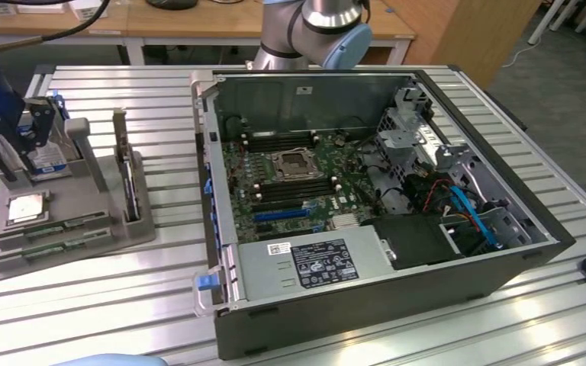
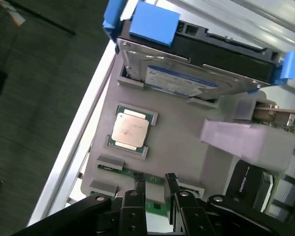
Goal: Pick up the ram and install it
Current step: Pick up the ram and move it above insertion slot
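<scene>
The ram [image 2: 132,173] is a thin green stick lying in a slot of the grey parts tray [image 2: 182,152]; a second stick [image 2: 155,207] lies in the slot beside it. In the exterior view both sticks [image 1: 67,226] sit at the tray's [image 1: 120,229] near end. My gripper [image 2: 155,182] hovers just over the first stick, open, its black fingertips [image 2: 139,184] apart and holding nothing. The exterior view shows the gripper [image 1: 13,164] at the far left, over the tray.
The tray also holds a silver CPU [image 2: 130,130], a hard drive [image 2: 187,81] with blue clips and an upright card [image 1: 128,175]. The open computer case [image 1: 375,198] fills the middle, with motherboard memory slots [image 1: 272,139] near the CPU socket. The arm's base [image 1: 313,30] stands behind.
</scene>
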Motion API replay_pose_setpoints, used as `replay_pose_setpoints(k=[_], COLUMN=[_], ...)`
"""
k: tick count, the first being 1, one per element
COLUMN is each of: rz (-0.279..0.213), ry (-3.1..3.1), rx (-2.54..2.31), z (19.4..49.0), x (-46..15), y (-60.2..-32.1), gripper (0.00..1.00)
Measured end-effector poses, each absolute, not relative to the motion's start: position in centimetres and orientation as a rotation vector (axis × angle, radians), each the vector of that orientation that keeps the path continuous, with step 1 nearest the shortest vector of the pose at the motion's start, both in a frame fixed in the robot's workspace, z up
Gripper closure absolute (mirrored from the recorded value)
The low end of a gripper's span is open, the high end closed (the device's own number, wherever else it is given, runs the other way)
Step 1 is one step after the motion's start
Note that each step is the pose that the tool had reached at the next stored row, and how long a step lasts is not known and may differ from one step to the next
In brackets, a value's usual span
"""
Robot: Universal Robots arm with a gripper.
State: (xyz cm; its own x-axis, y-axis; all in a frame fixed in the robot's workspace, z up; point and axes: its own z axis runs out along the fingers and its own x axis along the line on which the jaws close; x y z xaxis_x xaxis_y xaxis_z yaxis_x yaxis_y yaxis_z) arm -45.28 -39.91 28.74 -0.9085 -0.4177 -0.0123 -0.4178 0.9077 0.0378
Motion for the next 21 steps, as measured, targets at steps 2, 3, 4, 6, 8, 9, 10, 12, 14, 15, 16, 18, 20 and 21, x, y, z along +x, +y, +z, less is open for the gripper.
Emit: replay_pose_setpoints(k=[2, 3, 4, 6, 8, 9, 10, 12, 14, 15, 16, 18, 20, 21], rz=[0.062, 0.062, 0.062, 0.062, 0.062, 0.062, 0.062, 0.062, 0.062, 0.062, 0.062, 0.062, 0.062, 0.062], ry=[3.053, 3.046, 3.040, 3.025, 3.011, 3.003, 2.995, 2.978, 2.959, 2.950, 2.941, 2.922, 2.900, 2.889], rx=[-0.726, -0.754, -0.781, -0.837, -0.892, -0.919, -0.946, -1.000, -1.056, -1.082, -1.108, -1.160, -1.215, -1.241], z=[28.73, 28.72, 28.71, 28.70, 28.69, 28.67, 28.66, 28.64, 28.62, 28.60, 28.59, 28.57, 28.54, 28.52], x=[-45.28, -45.28, -45.28, -45.28, -45.28, -45.28, -45.28, -45.28, -45.28, -45.28, -45.28, -45.28, -45.29, -45.28], y=[-39.91, -39.91, -39.91, -39.91, -39.91, -39.91, -39.91, -39.91, -39.91, -39.91, -39.91, -39.91, -39.91, -39.91], gripper=[0.71, 0.71, 0.71, 0.71, 0.71, 0.71, 0.71, 0.71, 0.71, 0.71, 0.71, 0.71, 0.71, 0.71])
